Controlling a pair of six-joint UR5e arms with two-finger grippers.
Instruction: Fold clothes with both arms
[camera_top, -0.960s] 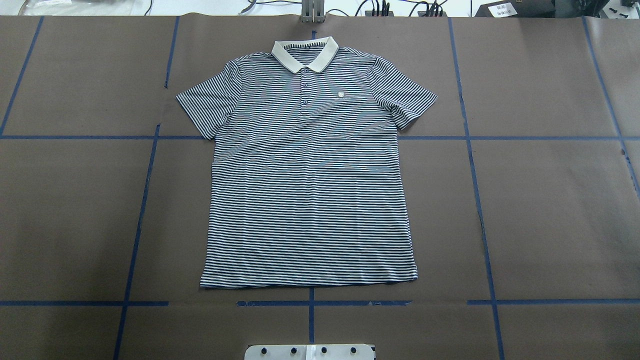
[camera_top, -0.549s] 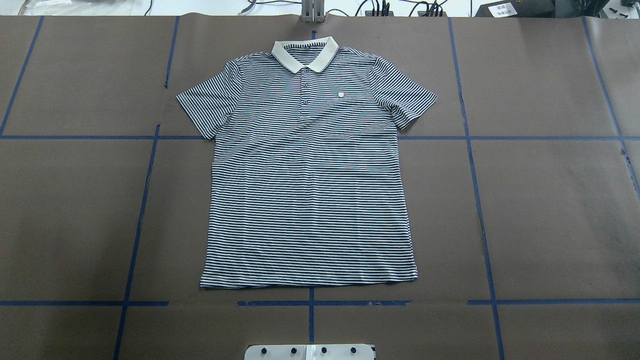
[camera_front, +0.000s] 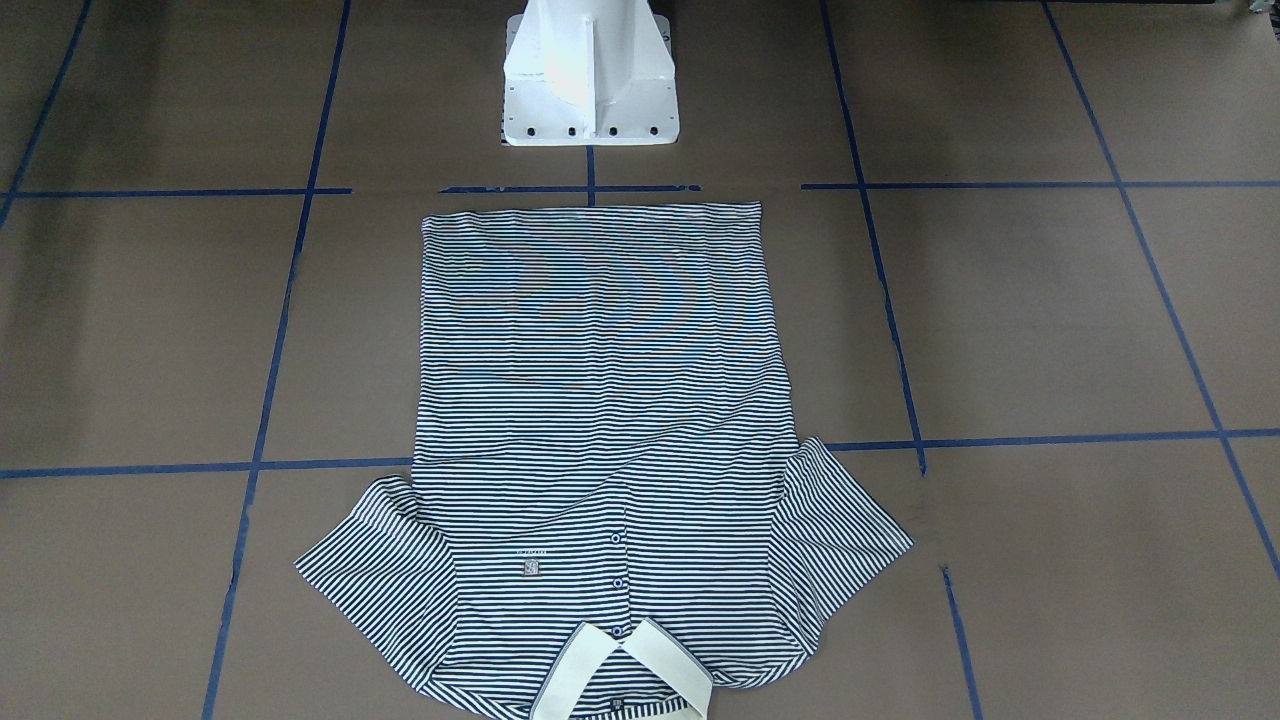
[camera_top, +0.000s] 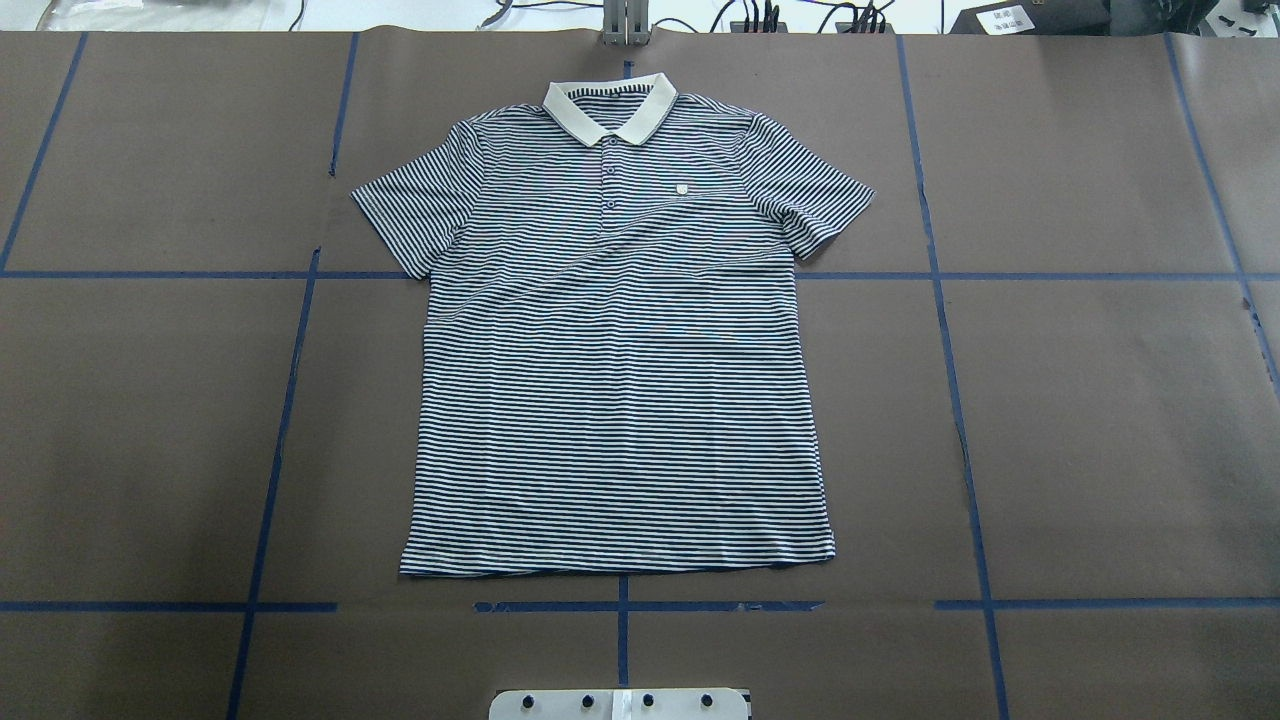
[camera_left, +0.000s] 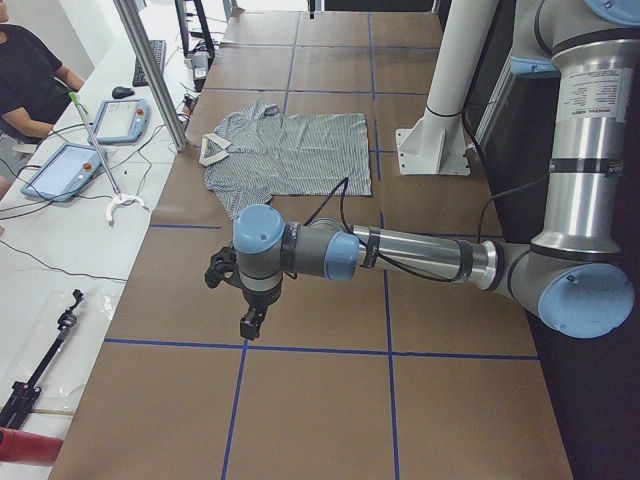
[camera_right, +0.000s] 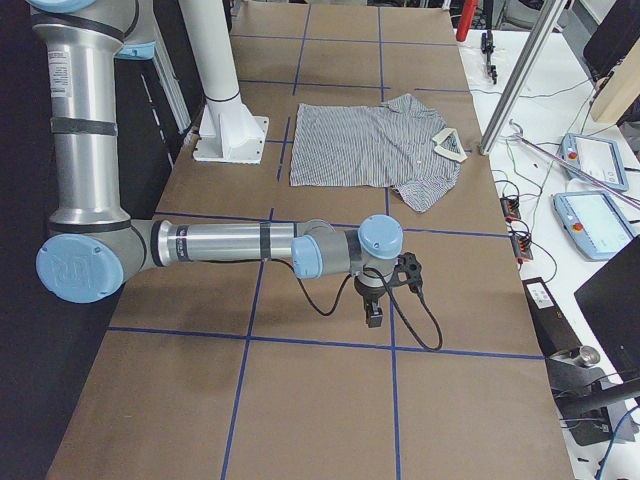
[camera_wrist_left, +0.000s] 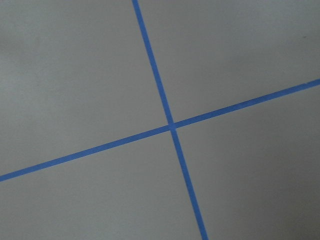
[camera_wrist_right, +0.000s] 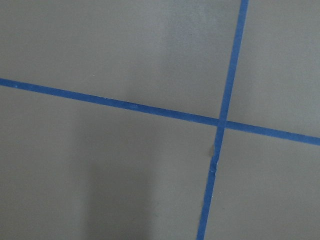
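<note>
Nothing has moved in the last second: the shirt (camera_top: 620, 340) lies flat on the table (camera_top: 1100, 420), both the left gripper (camera_left: 250, 323) and right gripper (camera_right: 375, 318) hang well apart from it, open or closed I cannot tell, so folding hasn't begun.

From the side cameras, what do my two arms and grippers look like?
Both the left arm and right arm are silver metal tubes with light-blue joint caps, black bands and a white printed label. A loose black cable loops at each wrist. The left gripper and right gripper are small and black.
</note>
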